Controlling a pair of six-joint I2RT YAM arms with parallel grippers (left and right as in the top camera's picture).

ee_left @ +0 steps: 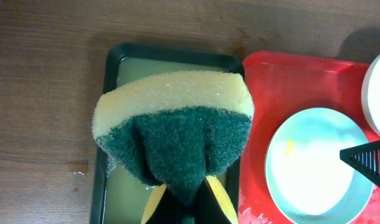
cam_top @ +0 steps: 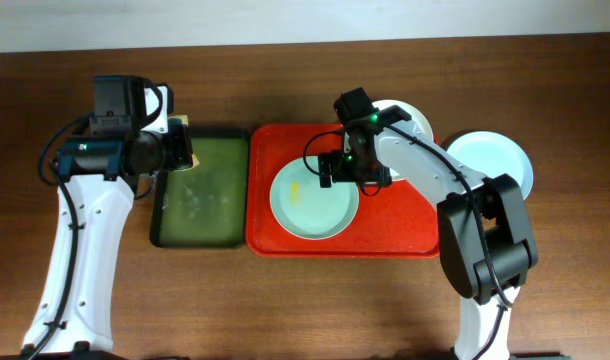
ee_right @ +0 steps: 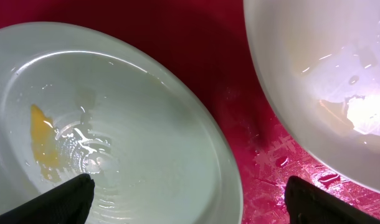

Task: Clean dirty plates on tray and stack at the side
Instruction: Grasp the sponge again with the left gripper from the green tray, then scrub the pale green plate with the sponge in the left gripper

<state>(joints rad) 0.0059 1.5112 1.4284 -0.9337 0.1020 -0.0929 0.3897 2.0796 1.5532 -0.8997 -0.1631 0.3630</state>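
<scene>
A pale blue-green plate (cam_top: 313,200) with a yellow smear lies on the red tray (cam_top: 405,225). My right gripper (cam_top: 355,175) is open and straddles this plate's right rim; in the right wrist view the gripper (ee_right: 189,200) has the plate (ee_right: 115,124) under it and nothing between its fingers. A white plate (cam_top: 413,117) sits at the tray's far right corner, partly hidden by the right arm, and looks wet in the right wrist view (ee_right: 327,81). Another pale blue-green plate (cam_top: 495,162) lies on the table right of the tray. My left gripper (cam_top: 177,152) is shut on a yellow-and-green sponge (ee_left: 171,124).
A dark green, black-rimmed tray (cam_top: 200,205) holding wet film lies left of the red tray, under the sponge; its rim also shows in the left wrist view (ee_left: 112,81). The red tray surface (ee_right: 196,37) is wet between the two plates. Wooden table surrounds both trays.
</scene>
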